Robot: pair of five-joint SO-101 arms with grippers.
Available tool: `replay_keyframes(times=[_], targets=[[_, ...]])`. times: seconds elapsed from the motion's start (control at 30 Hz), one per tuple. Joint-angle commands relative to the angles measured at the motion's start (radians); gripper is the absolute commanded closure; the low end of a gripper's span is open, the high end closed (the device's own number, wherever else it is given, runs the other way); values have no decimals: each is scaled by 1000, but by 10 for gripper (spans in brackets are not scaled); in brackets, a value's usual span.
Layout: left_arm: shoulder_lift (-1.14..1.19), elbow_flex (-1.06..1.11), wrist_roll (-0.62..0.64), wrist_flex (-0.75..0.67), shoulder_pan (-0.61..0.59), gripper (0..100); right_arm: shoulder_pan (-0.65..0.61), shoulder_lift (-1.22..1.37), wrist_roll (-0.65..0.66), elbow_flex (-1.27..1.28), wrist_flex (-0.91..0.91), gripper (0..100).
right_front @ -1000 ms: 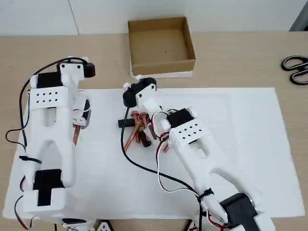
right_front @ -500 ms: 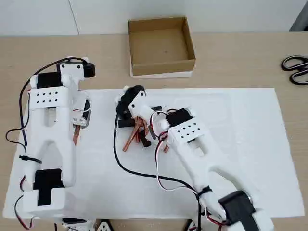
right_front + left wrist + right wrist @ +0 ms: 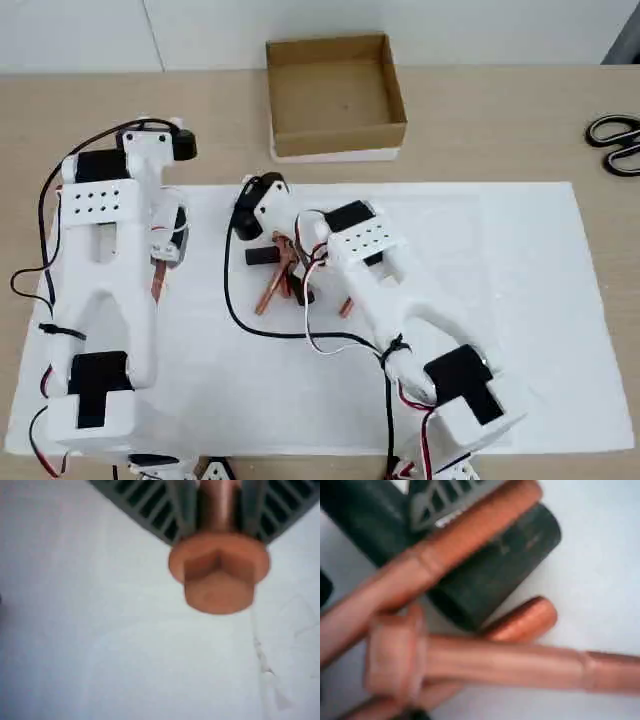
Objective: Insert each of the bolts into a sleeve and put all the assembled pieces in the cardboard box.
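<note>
As left gripper (image 3: pixel 218 510) is staying clamped on a bolt (image 3: pixel 218 575), right gripper (image 3: pixel 284 254) is swinging toward it over the bolt pile (image 3: pixel 271 289). Right grip: cannot tell.

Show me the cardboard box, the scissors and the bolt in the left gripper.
cardboard box (image 3: pixel 340 105), high view, bare floor
scissors (image 3: pixel 610 146), high view, handles
bolt (image 3: pixel 219 572), left wrist view, hexagonal head

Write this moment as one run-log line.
left gripper: shut on bolt | right arm: over loose bolts and sleeves | cardboard box: empty
</note>
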Motion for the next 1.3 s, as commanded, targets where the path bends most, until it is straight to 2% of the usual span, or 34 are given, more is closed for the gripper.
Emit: replay_keyframes(times=[0.0,0.43,0.6,1.07,1.27], targets=[[-48,-4,8,14,-5,994,1,30,31,-26,7,845],[-46,-4,8,14,-5,994,1,44,95,-97,183,838],[-46,-4,8,14,-5,994,1,47,95,-104,185,783],[-46,-4,8,14,-5,994,1,74,114,-106,174,784],[-46,-4,8,14,-5,994,1,159,114,-109,125,836]])
